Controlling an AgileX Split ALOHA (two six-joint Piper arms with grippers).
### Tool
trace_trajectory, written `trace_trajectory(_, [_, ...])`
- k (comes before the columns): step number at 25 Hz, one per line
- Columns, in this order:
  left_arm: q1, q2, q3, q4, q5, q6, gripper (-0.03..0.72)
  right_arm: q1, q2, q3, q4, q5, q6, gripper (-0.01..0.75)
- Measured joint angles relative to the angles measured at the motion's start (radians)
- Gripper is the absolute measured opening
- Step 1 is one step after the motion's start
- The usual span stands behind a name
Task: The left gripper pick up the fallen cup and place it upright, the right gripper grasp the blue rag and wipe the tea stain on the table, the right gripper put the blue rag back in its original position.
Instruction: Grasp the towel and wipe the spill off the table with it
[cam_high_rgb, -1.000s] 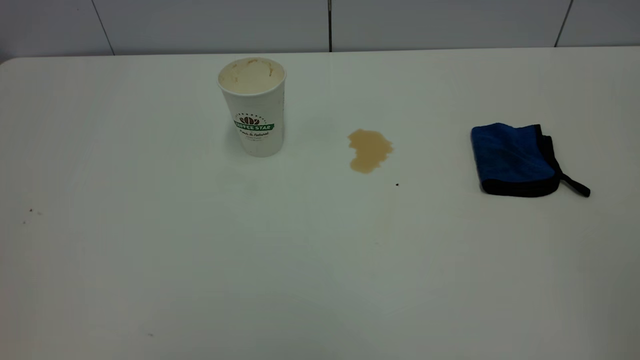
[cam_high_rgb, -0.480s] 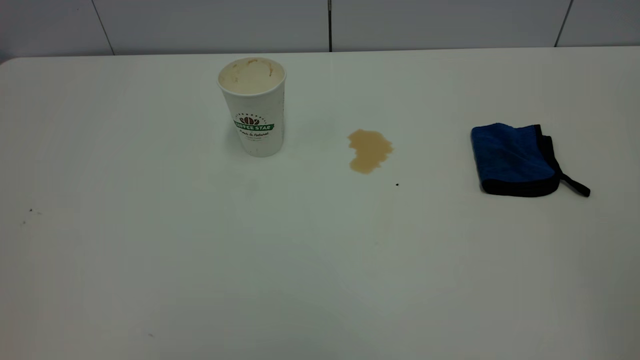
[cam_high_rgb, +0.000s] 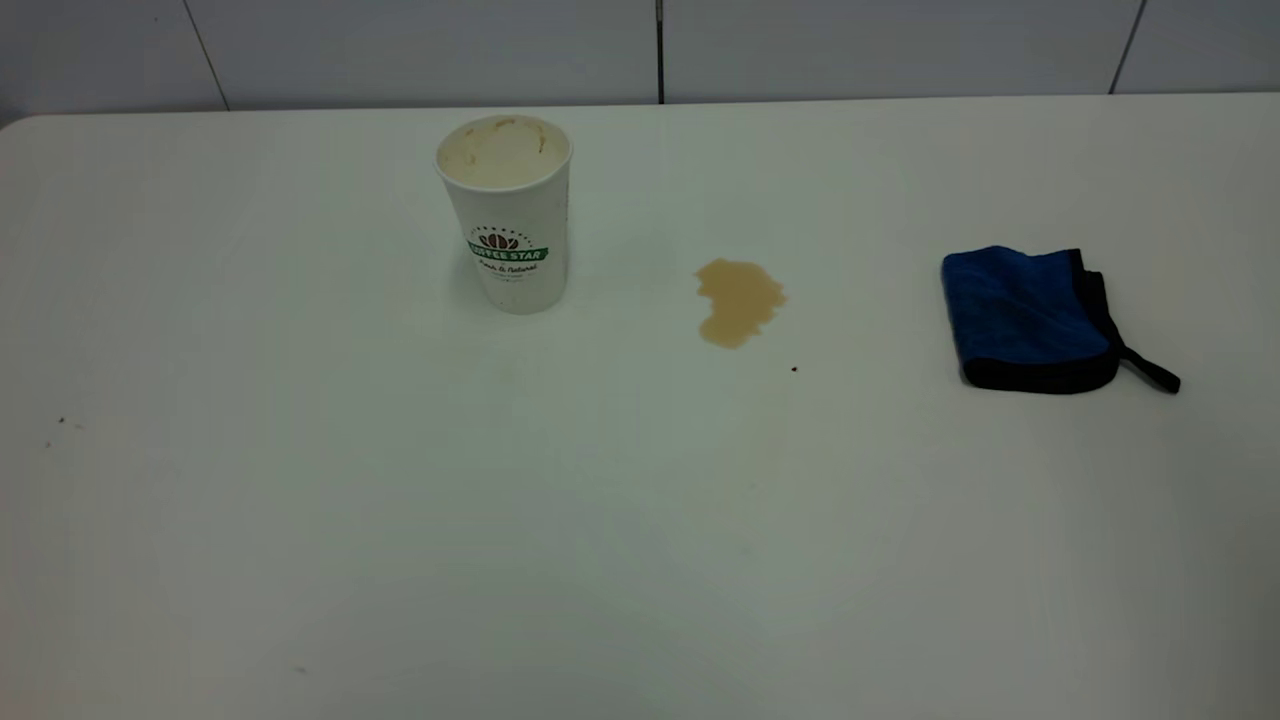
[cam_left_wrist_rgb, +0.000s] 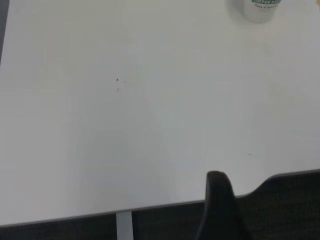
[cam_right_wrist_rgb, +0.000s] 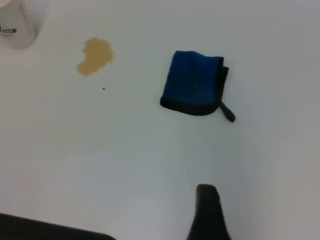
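Observation:
The cup (cam_high_rgb: 505, 215) stands upright at the back left of the table (cam_high_rgb: 600, 520), mouth up; its base also shows in the left wrist view (cam_left_wrist_rgb: 259, 10) and the right wrist view (cam_right_wrist_rgb: 15, 27). The tea stain (cam_high_rgb: 738, 300) lies to the cup's right and also shows in the right wrist view (cam_right_wrist_rgb: 95, 56). The blue rag (cam_high_rgb: 1030, 318) lies folded at the right, its loop tail pointing right, apart from the stain; it shows in the right wrist view too (cam_right_wrist_rgb: 194, 82). Neither arm shows in the exterior view. The left gripper (cam_left_wrist_rgb: 217, 200) hangs over the table's near edge, far from the cup. The right gripper (cam_right_wrist_rgb: 207, 210) hangs over the table, short of the rag.
A tiny dark speck (cam_high_rgb: 794, 369) lies just right of the stain, and more specks (cam_high_rgb: 60, 422) lie at the far left. The table's near edge (cam_left_wrist_rgb: 150, 207) and a dark floor beyond it show in the left wrist view. A tiled wall runs behind the table.

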Motion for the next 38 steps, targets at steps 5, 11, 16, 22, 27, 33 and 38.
trace_trajectory(5, [0.000, 0.000, 0.000, 0.000, 0.000, 0.001, 0.525, 0.000, 0.373, -0.004, 0.114, -0.263, -0.148, 0.596])
trace_trajectory(11, [0.000, 0.000, 0.000, 0.000, 0.001, 0.001, 0.525, 0.000, 0.827, -0.096, 0.228, -0.473, -0.322, 0.592])
trace_trajectory(16, [0.000, 0.000, 0.000, 0.000, 0.002, 0.001, 0.525, 0.000, 1.153, -0.243, 0.247, -0.553, -0.386, 0.592])
trace_trajectory(22, [0.000, 0.000, 0.000, 0.000, 0.002, 0.001, 0.525, -0.006, 1.482, -0.457, 0.213, -0.599, -0.394, 0.592])
trace_trajectory(27, [0.000, 0.000, 0.000, 0.000, 0.002, 0.001, 0.525, -0.011, 1.658, -0.626, 0.156, -0.606, -0.394, 0.592])
trace_trajectory(33, [0.000, 0.000, 0.000, 0.000, 0.002, 0.001, 0.525, -0.011, 1.795, -0.746, 0.109, -0.619, -0.433, 0.590])
trace_trajectory(38, [0.000, 0.000, 0.000, 0.000, 0.002, 0.000, 0.525, -0.024, 1.886, -0.789, 0.081, -0.704, -0.446, 0.552])
